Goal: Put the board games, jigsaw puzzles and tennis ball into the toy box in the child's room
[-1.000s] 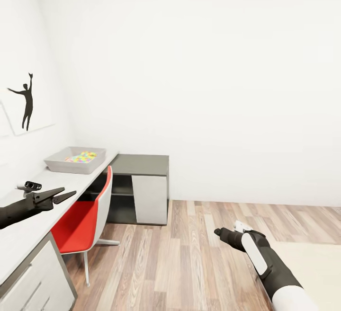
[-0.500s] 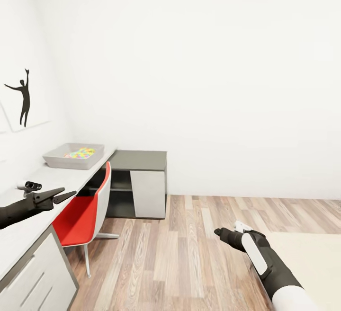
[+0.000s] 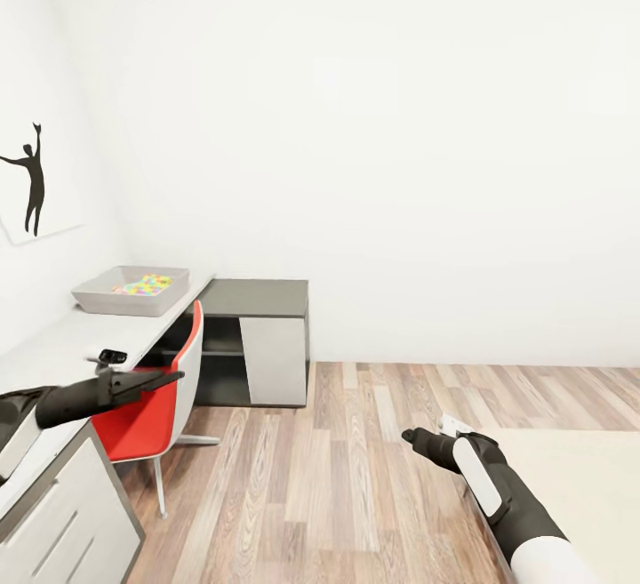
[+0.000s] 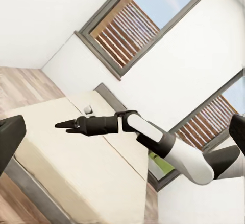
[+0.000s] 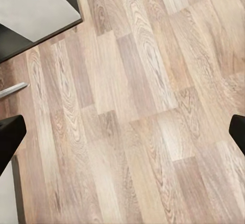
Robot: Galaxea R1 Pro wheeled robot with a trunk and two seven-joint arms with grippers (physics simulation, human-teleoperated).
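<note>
A: What is lying at the far left?
B: The toy box (image 3: 131,290) is sitting on the table (image 3: 62,348), holding a jigsaw puzzle (image 3: 142,284).
A: And the left gripper (image 3: 172,377)?
B: It is hovering beside the red chair (image 3: 147,413), fingers spread wide, empty.
A: The right gripper (image 3: 411,435)?
B: It is hanging over the floor (image 3: 338,477), fingers parted, by the bed (image 3: 578,495).

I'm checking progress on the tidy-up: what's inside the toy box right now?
The toy box on the table holds a pastel mosaic jigsaw puzzle. Its near wall hides the rest of the floor, so other toys can't be ruled out.
</note>
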